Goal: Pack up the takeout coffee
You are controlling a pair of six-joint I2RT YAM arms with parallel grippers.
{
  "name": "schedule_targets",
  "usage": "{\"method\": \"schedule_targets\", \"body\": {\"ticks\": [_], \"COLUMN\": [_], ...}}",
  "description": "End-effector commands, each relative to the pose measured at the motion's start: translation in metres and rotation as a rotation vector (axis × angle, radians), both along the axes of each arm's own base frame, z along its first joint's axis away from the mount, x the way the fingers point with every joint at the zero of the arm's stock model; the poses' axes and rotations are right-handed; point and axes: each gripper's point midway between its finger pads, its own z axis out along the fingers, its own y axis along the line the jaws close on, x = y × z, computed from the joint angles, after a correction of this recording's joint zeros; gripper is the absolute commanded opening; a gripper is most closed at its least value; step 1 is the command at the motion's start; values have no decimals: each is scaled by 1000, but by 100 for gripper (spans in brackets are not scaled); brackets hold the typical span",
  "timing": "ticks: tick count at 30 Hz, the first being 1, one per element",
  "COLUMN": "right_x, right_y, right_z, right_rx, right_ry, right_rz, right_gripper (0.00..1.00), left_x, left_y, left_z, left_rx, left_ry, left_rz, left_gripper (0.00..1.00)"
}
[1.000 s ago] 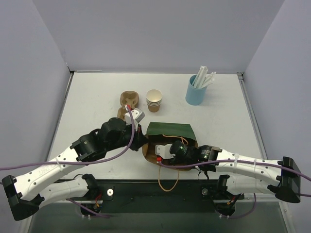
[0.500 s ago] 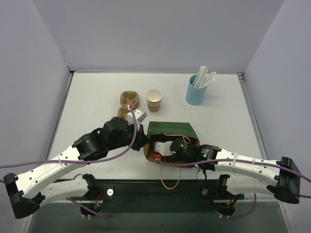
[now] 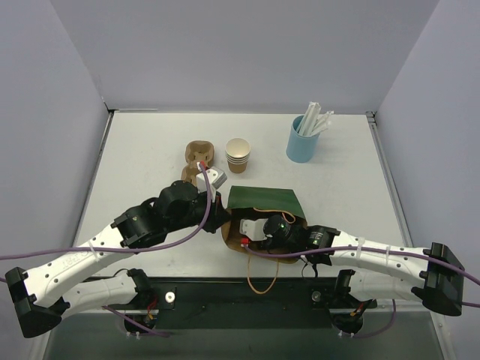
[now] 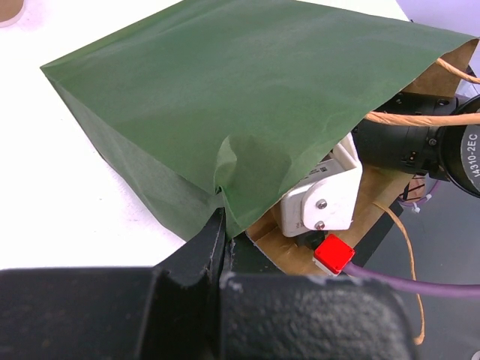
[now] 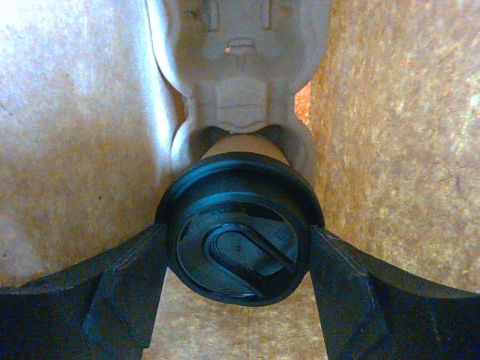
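Right wrist view: the right gripper (image 5: 238,246), jaws spread wide, clamps the black lid of the takeout coffee (image 5: 238,225) at frame centre, one finger touching each side. Above, the cup's body sits between the lobes of a moulded pulp carrier (image 5: 240,82), with the paper bag (image 5: 75,112) showing brown inner walls left and right. In the left wrist view, the left gripper (image 4: 219,238), fully closed, pinches the bag's green edge at lower centre.

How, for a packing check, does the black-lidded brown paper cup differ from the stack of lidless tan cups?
The black-lidded brown paper cup is capped; the stack of lidless tan cups is open-topped. Inside the green paper bag, the right gripper holds the lidded cup; the stack stands outside, untouched. Both are paper.
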Motion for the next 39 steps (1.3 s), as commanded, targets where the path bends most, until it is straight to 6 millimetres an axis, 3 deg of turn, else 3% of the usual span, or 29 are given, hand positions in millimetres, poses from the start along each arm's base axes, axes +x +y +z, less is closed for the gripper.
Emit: {"method": "schedule_targets", "body": {"ticks": [1, 28, 39], "right_x": [6, 15, 18], "right_y": [-2, -15, -13], "right_z": [2, -23, -13], "right_rx": [37, 42, 82], "right_ry": [-25, 36, 15], "right_rz": [-38, -85, -83], "right_gripper": [42, 45, 68], "left_x": [-2, -1, 4], "left_y": [-9, -14, -18], "left_z": [29, 29, 29], "left_rx": [-77, -84, -79], "left_ry": [-37, -25, -27], "left_rz": [-34, -27, -17], "left_gripper": [0, 0, 0]}}
